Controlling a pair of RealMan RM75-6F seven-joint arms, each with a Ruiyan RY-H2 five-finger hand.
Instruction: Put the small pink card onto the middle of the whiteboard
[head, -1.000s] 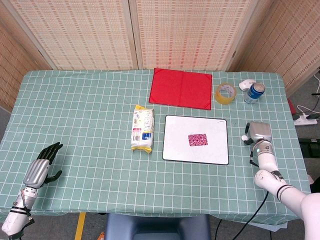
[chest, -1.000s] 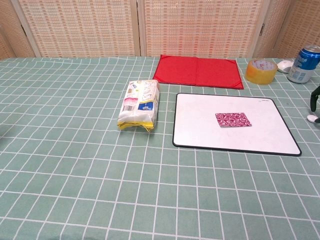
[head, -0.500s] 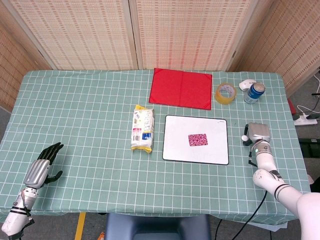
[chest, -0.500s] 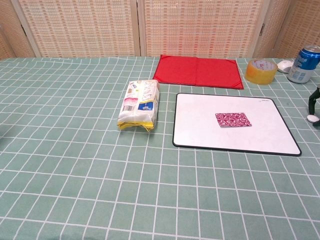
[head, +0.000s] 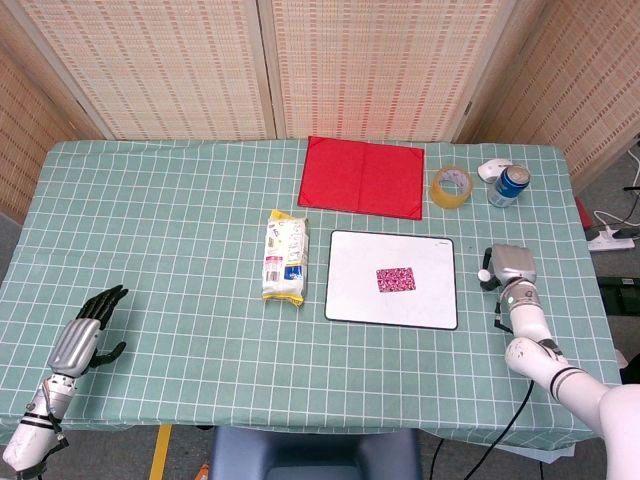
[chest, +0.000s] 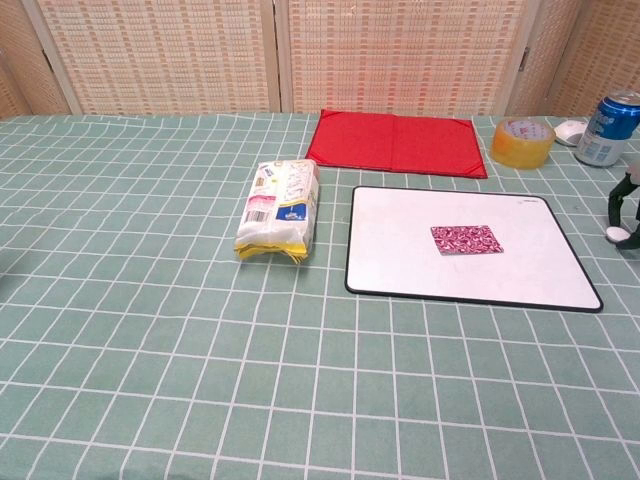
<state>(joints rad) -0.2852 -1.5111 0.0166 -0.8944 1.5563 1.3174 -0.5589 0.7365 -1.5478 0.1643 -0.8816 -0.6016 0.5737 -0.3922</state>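
- The pink card (head: 396, 280) lies at the middle of the whiteboard (head: 350, 290).
- Your right hand (head: 509, 268), just right of the whiteboard: grip unreadable.
- Your left hand (head: 88, 331), far left, fingers spread, empty.

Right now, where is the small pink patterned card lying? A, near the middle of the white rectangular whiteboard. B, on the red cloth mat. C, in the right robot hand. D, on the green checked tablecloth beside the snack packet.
A: the small pink patterned card lies flat near the middle of the white rectangular whiteboard, with no robot hand touching it.
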